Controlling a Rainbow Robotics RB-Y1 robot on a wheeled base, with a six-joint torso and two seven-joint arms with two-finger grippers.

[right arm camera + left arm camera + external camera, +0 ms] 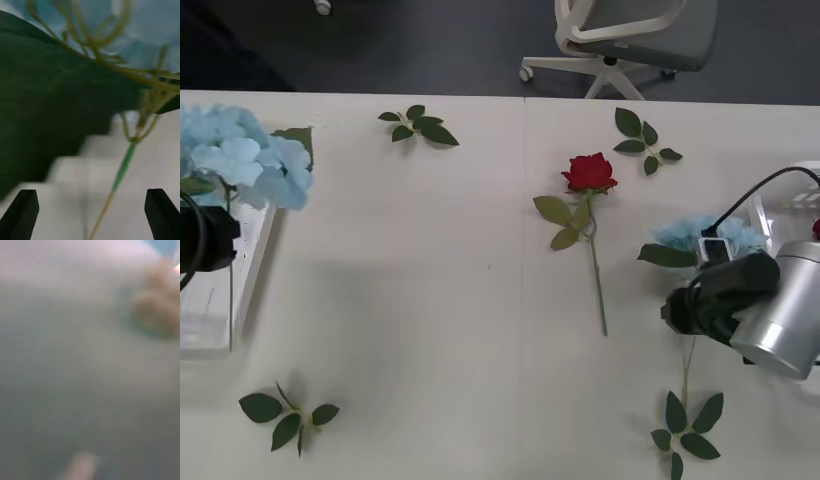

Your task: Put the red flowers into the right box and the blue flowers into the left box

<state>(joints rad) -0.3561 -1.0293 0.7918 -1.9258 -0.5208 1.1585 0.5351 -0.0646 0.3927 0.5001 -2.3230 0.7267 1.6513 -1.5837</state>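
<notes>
One red rose point(590, 172) lies on the white table right of centre, its stem running toward me. A pale blue hydrangea point(705, 235) lies near the right side, with my right gripper point(692, 305) directly above its stem. In the right wrist view that gripper point(90, 204) is open, with the green stem point(122, 174) between its black fingers, a big dark leaf point(56, 112) and the blue petals point(150, 45) beyond. My left gripper holds another blue hydrangea up over the left box point(250, 265). My left gripper point(202, 240) hangs over that box. The right box point(780, 200) shows a bit of red inside.
Loose green leaf sprigs lie at the back left point(418, 125), back right point(645, 140), front left point(288, 415) and front right point(688, 430). An office chair point(630, 30) stands beyond the table's far edge. Open tabletop stretches across the middle.
</notes>
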